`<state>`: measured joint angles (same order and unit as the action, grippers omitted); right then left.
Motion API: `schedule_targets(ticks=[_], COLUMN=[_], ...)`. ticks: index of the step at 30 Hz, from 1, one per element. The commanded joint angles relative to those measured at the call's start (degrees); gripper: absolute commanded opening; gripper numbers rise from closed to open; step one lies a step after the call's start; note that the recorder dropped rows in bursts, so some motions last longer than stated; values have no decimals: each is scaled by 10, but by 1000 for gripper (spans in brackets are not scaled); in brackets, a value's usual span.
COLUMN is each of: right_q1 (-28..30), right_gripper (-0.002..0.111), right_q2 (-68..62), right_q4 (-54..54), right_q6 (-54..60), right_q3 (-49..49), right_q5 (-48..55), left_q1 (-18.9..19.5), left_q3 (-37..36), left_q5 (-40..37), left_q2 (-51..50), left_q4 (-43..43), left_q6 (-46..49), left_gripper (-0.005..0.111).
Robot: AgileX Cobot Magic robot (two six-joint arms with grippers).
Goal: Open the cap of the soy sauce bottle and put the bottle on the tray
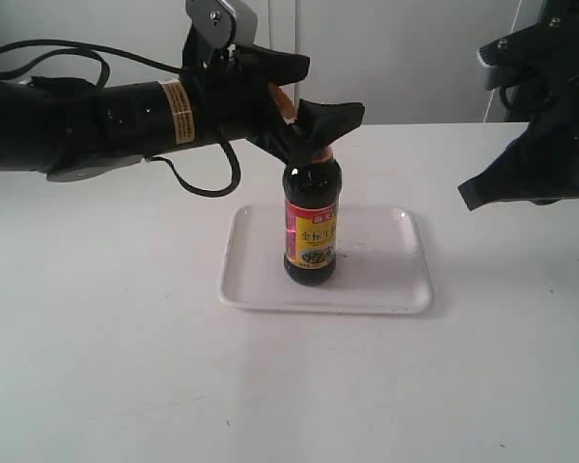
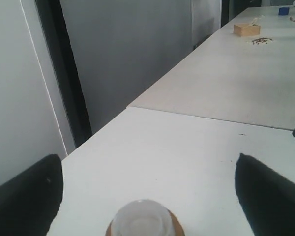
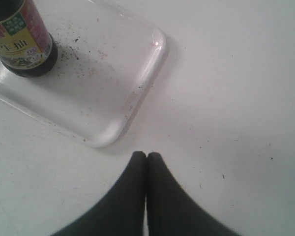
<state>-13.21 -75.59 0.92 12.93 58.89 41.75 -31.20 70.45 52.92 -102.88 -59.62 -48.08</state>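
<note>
Exterior view: left pincer (image 1: 304, 108) apart around upright soy sauce bottle (image 1: 312, 220) on tray (image 1: 386, 280); right pincer (image 3: 146, 162) together.

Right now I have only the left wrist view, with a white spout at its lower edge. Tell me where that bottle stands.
Observer: The soy sauce bottle stands upright on the tray, left of the tray's middle in the exterior view.
Operator: Report the right gripper too.
Observer: The right gripper is shut, over bare table beside a corner of the tray, apart from the bottle.
Operator: Give me the cap.
Observer: The cap looks flipped open, its orange lid tilted back toward the left arm.
</note>
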Motion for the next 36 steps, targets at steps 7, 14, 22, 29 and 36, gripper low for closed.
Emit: schedule_targets(ticks=[7,14,22,29,36], right_q1=[4,4,4,4,4], right_gripper=[0,0,0,0,0], right_q2=[0,0,0,0,0], right_q4=[0,0,1,1,1], right_q6=[2,2,2,2,2], right_q3=[3,3,3,3,3], right_q5=[1,3,4,5,4], left_q1=[2,2,2,2,2], left_q3=[2,2,2,2,2], left_q5=[-11,-65,-109,-161,-243], left_q2=[52,98,146,180,201], left_q4=[-8,-44,-129,-168,-200], left_q6=[-38,-83,-138,-164,-166], left_gripper=[94,93,54,1,0])
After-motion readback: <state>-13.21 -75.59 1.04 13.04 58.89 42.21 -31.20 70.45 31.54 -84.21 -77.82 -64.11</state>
